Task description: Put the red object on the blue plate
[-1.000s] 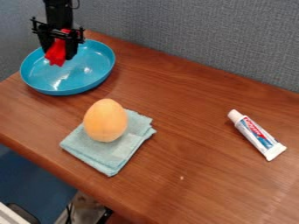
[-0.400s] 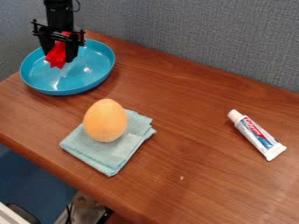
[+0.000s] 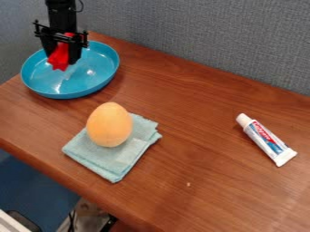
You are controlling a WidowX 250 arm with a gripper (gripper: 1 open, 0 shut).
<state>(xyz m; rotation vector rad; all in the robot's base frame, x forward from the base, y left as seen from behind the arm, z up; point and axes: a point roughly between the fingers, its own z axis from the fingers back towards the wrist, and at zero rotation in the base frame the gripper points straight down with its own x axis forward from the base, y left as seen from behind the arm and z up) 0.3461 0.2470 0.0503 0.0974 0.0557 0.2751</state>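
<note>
- 1 black gripper (image 3: 61, 43) points down over the blue plate, clenched on the red object, with its fingers around the block's upper part.
- The red object (image 3: 58, 57) hangs tilted below the gripper, within the outline of the blue plate; whether its lower end touches the dish cannot be told from this view.
- The blue plate (image 3: 80, 80) lies on the wooden bench (image 3: 200, 149) at its far left corner, glossy and round, with a raised rim.
- The teal cloth (image 3: 111, 161) lies folded at the bench's near left edge, well apart from the blue plate, its weave marked with creases.
- 1 orange egg-shaped object (image 3: 109, 125) rests on the cloth, over the part farther from that edge, with its narrower end toward the far edge.
- 1 toothpaste tube (image 3: 266, 139), white with red and blue print, lies toward the right end of the bench, well apart from the cloth; its cap end points to the far edge.
- The grey fabric wall (image 3: 212, 41) stands behind the bench's far edge.
</note>
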